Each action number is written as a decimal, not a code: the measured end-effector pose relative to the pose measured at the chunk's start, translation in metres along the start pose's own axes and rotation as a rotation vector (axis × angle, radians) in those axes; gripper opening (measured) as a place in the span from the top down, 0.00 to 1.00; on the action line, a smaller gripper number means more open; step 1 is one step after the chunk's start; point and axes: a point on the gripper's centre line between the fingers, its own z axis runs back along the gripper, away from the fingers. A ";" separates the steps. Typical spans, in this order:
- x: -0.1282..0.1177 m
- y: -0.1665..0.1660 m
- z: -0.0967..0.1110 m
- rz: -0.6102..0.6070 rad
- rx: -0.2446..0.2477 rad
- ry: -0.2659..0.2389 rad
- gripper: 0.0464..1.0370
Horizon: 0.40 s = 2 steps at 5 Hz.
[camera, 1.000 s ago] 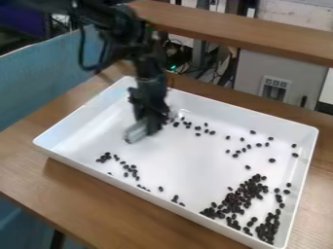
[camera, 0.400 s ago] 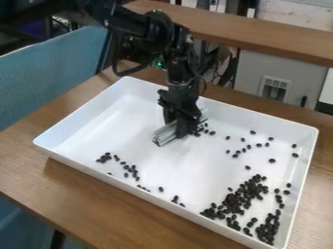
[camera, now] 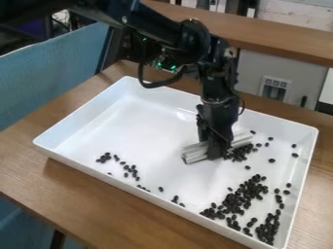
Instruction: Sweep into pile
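The black gripper [camera: 213, 151] hangs over the right-centre of the white tray [camera: 84, 112], shut on a pale grey bar-shaped sweeper [camera: 195, 152] that rests at the tray floor. A small cluster of black beans [camera: 239, 153] lies against the sweeper's right side. The largest heap of beans [camera: 242, 197] is in the tray's near right corner. Scattered beans [camera: 130, 169] lie along the near left wall, with a few single ones near the right wall.
The tray's raised walls surround the work area on a brown wooden table [camera: 98, 199]. A wooden shelf [camera: 273, 36] runs behind it, and a blue panel [camera: 52, 73] stands at the left.
The gripper and sweeper have moved right and toward the camera across the tray. Beans from the middle of the far side are now gathered against the sweeper's right side.
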 end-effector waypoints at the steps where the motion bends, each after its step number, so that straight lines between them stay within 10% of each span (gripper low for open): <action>1: 0.004 -0.009 -0.001 -0.082 -0.001 0.008 0.64; 2: 0.004 -0.021 -0.002 -0.235 -0.012 0.024 0.64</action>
